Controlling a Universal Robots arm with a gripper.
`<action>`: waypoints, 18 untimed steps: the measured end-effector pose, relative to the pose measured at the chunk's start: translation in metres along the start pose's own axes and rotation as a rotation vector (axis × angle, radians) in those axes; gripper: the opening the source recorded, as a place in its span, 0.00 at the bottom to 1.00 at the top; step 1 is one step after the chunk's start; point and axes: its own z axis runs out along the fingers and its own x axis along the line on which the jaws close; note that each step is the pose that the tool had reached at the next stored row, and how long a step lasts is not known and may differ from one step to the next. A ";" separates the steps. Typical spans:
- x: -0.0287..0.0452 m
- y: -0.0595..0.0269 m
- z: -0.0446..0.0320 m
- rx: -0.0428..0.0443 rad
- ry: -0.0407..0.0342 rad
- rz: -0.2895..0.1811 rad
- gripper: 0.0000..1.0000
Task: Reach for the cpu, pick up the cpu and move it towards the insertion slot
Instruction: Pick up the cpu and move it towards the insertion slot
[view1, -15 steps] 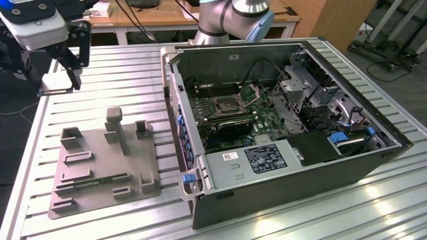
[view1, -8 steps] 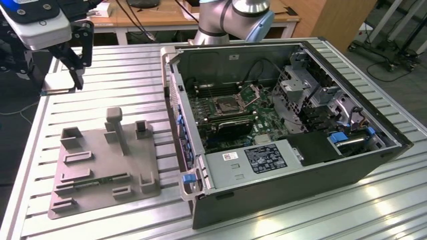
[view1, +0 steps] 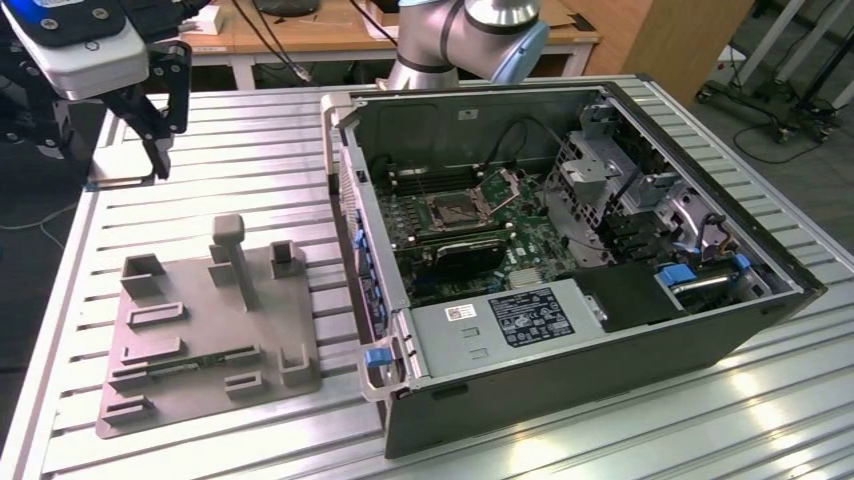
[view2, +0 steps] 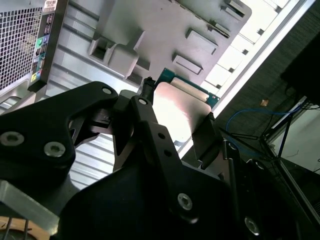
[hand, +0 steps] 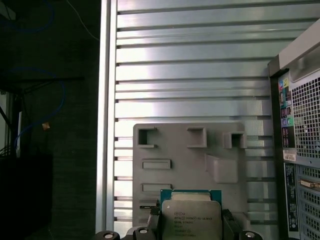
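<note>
End effector (view2: 178, 104) is clamped on the cpu (hand: 190, 214): both wrist views show the chip pinched by two opposite edges, one of the fingers (hand: 229, 226) on each side, silvery lid facing the first wrist camera and the green board edge showing past the lid. Chip is off the grey fixture (view1: 200, 330) and in the air, over the worktop (view1: 240, 150) near its edge on the exterior view's left, well apart from the open PC case (view1: 627, 330). Insertion slot (view1: 461, 210) sits inside the case with its retaining frame swung up and the dark centre exposed. The green memory stick (view1: 200, 362) lies in its fixture recess, untouched. Handling, my read: light, stiff, thin part with a slick metal lid and a fragile contact side, so the edge grip is the right one; keep the faces free. The narrow pinch leaves little margin against twisting or slipping, so I'd rate tilt in the fingers as the main risk.
</note>
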 end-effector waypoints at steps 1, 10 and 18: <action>-0.0003 0.0000 0.0000 0.0000 0.0000 0.000 0.55; -0.0047 0.0001 0.0000 0.0000 0.0000 0.000 0.55; -0.0083 0.0001 0.0000 0.0000 0.0000 0.000 0.55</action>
